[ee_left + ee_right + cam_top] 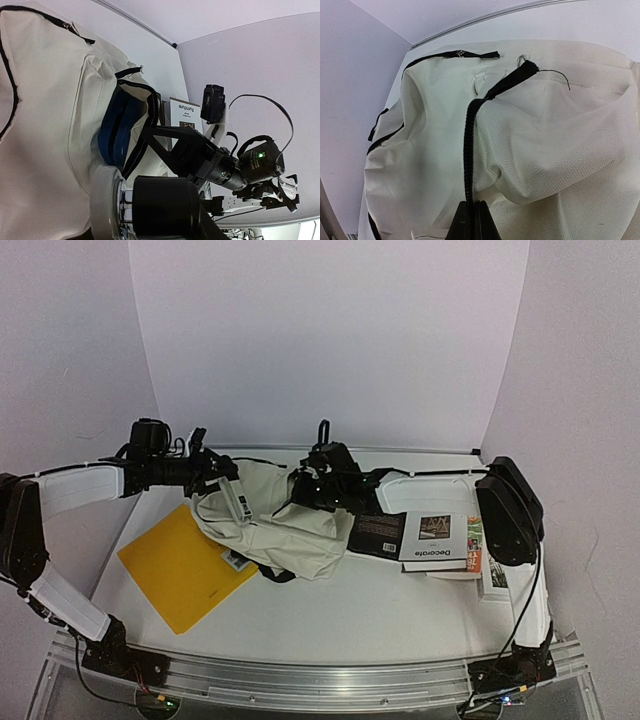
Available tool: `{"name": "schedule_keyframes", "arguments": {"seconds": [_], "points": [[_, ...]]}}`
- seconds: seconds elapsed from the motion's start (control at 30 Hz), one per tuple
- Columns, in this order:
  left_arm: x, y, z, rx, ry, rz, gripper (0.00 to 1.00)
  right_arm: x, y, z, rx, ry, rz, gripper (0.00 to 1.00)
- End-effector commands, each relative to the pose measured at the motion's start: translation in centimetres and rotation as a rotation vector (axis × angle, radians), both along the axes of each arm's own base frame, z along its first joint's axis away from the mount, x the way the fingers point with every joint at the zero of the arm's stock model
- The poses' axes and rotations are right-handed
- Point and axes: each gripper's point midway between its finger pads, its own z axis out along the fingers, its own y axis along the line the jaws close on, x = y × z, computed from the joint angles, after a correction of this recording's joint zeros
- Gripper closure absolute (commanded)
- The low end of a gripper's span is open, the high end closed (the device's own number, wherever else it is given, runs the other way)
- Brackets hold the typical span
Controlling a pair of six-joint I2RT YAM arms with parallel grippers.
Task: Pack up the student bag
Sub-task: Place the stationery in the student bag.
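Closed right hand point(469, 204) pinches black strap point(468, 150) of student bag point(555, 150) spread ahead; left hand point(228, 490) holds a white item above the bag.

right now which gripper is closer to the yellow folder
Left. The left gripper sits at the student bag's left edge, right by the yellow folder; the right gripper pinches the bag's other side, near the books.

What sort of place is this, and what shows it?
Probably a robot test booth: plain white walls around the table, two arms bolted to a metal rail, student bag and books as props.
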Motion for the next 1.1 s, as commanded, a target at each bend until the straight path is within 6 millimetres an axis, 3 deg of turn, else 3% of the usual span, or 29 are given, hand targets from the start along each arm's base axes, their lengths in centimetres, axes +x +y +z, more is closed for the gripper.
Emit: {"name": "schedule_keyframes", "arguments": {"seconds": [0.0,0.13,0.27,0.47,0.83,1.07], "points": [[0.0,-0.7,2.8,-0.076,-0.069,-0.049,0.86,-1.3,2.3,5.6,0.111,-0.09,0.142,1.0],[0.5,-1.4,2.5,-0.092,-0.039,-0.094,0.86,-3.3,2.7,8.6,0.108,-0.164,0.23,1.0],[1.3,-1.7,3.0,-0.075,-0.088,-0.085,0.87,-4.7,1.6,10.4,0.081,-0.226,0.268,1.0],[3.3,-2.6,3.6,-0.105,-0.153,-0.032,0.9,-6.4,1.0,11.7,0.071,-0.264,0.326,1.0],[4.6,-8.0,2.2,-0.132,-0.181,-0.029,0.91,-6.8,1.0,11.6,0.071,-0.271,0.331,1.0],[3.4,-9.1,-0.7,-0.121,-0.073,-0.039,0.91,-5.5,-1.1,12.5,0.052,-0.292,0.201,1.0]]}}
